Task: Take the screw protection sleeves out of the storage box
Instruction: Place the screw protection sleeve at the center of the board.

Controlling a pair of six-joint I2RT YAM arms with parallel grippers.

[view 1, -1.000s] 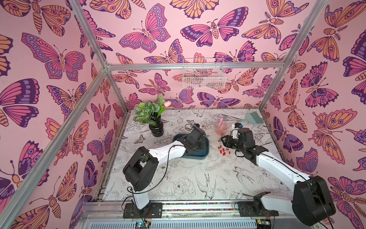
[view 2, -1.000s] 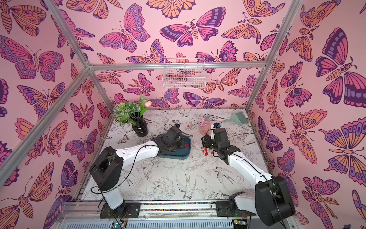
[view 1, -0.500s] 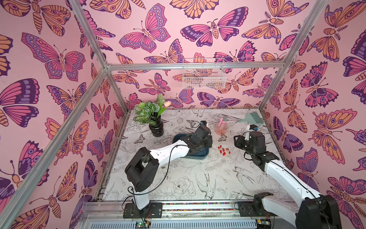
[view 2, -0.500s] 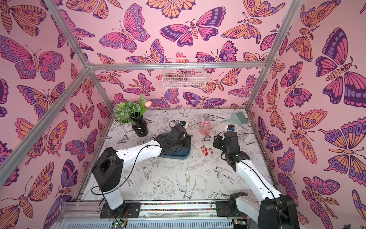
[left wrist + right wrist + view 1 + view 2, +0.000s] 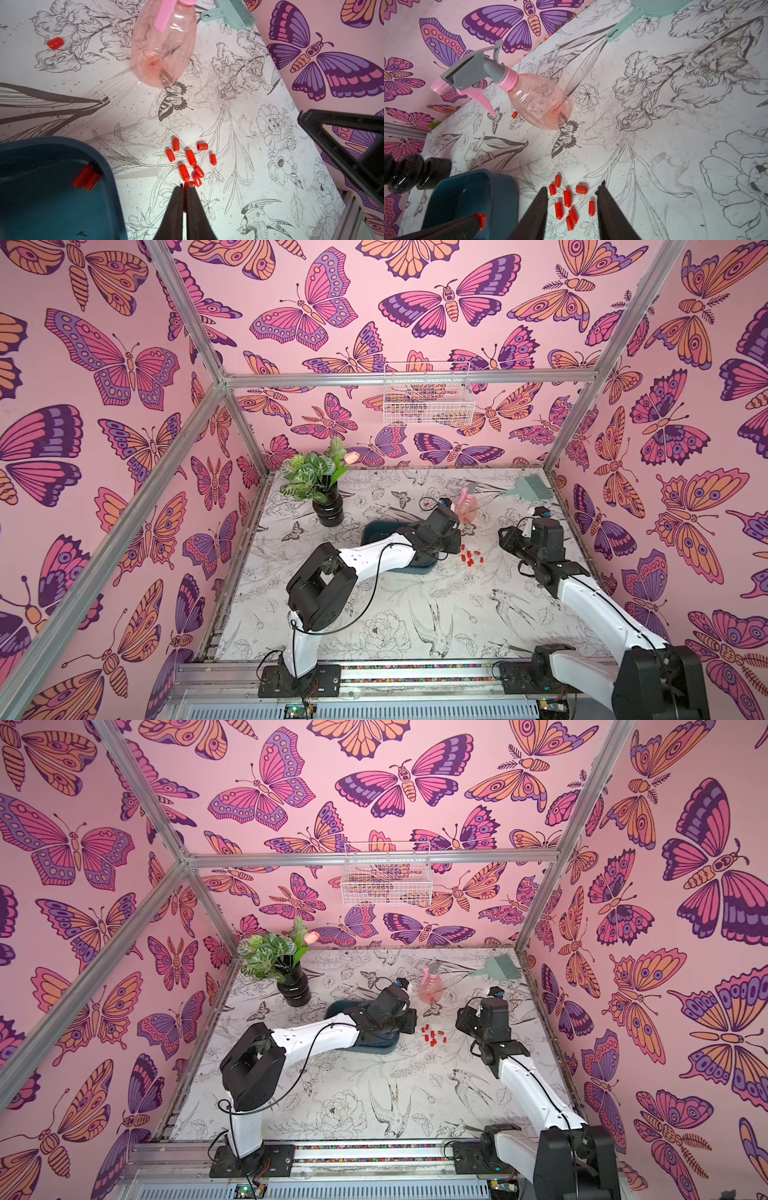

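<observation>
Beside the storage box [image 5: 52,207], the left hand [image 5: 185,187] is clamping one screw protection sleeve [image 5: 190,183] while the right hand [image 5: 573,185] is hovering, jaws apart.

Left arm [image 5: 374,551] lies across storage box [image 5: 370,531]; screw protection sleeves [image 5: 471,558] clustered on table [image 5: 374,614] just beside box.

**A caged robot test cell in a lab**

Aluminium frame bars [image 5: 365,379] box in butterfly-papered walls [image 5: 104,364] and a flower-printed tabletop [image 5: 374,605]. Two white robot arms [image 5: 374,551] are bolted to a rail [image 5: 415,676]. Household props sit just beyond the left gripper [image 5: 185,187]: a pink spray bottle [image 5: 164,47] and a teal brush [image 5: 228,14]. A plant [image 5: 316,481] stands to its left, and a wire basket [image 5: 428,402] hangs high above.
</observation>
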